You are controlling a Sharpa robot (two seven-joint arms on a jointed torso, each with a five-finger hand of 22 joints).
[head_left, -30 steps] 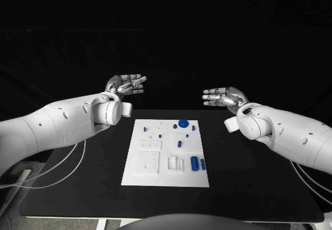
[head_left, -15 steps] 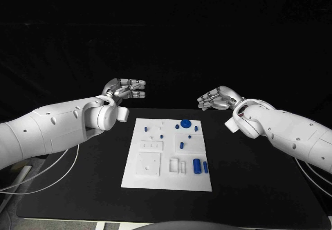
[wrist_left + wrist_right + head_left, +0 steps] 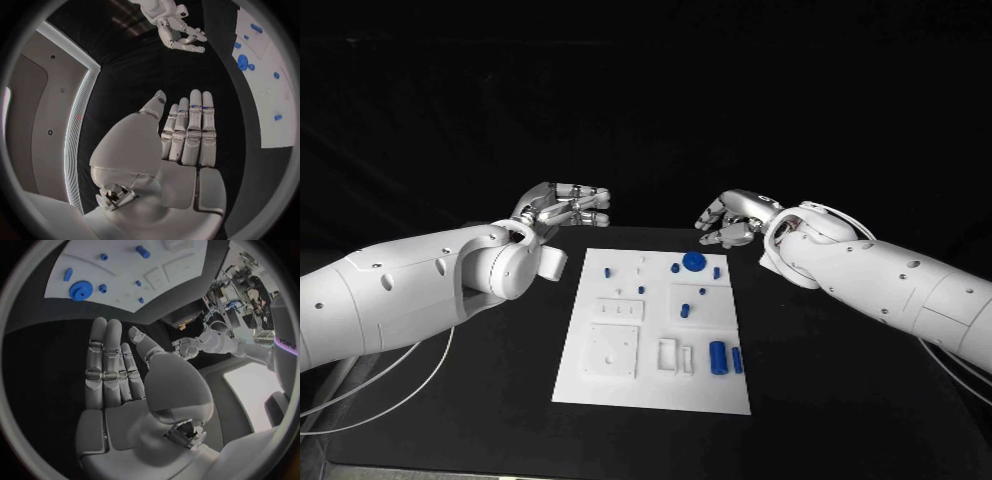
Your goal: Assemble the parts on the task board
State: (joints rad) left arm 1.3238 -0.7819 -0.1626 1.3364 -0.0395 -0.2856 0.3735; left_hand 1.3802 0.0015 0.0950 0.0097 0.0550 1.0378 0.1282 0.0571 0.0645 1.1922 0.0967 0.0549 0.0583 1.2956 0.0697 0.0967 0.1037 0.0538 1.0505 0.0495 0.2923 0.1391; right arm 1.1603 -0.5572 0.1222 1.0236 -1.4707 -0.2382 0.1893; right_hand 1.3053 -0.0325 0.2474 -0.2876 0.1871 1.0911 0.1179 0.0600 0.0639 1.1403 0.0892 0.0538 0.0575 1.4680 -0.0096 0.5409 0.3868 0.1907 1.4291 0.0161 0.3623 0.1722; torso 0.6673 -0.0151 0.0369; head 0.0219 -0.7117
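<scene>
1. White plastic makes up the task board (image 3: 653, 325), which is seen in the head view lying lengthwise on the black table (image 3: 848, 380) between the two arms. Small blue parts are scattered on it: a round gear-like disc (image 3: 694, 261) near the far edge, two short cylinders (image 3: 718, 356) lying side by side toward the near right, with their long axes along the board's length, and several small pegs between. The left hand (image 3: 567, 208) and the right hand (image 3: 733, 217) are both held beyond the board's far edge, above the table. The right hand is judged the nearer to the disc, which lies just toward the robot from it. Nothing is held or touched by either hand.

2. In the left wrist view, the left hand (image 3: 184, 132) is shown with its fingers (image 3: 194, 125) extended and lying close beside one another, the palm bare. The board (image 3: 275, 100) is seen off to one side, the blue disc (image 3: 243, 62) on it, and the right hand (image 3: 181, 37) across the table.

3. In the right wrist view, the right hand (image 3: 115, 372) is likewise shown flat, fingers (image 3: 103, 360) straight and close together, nothing grasped. The board (image 3: 162, 270) lies past the fingertips, the disc (image 3: 80, 290) nearest them. A reach toward the robot's own side and downward is judged to be needed.
</scene>
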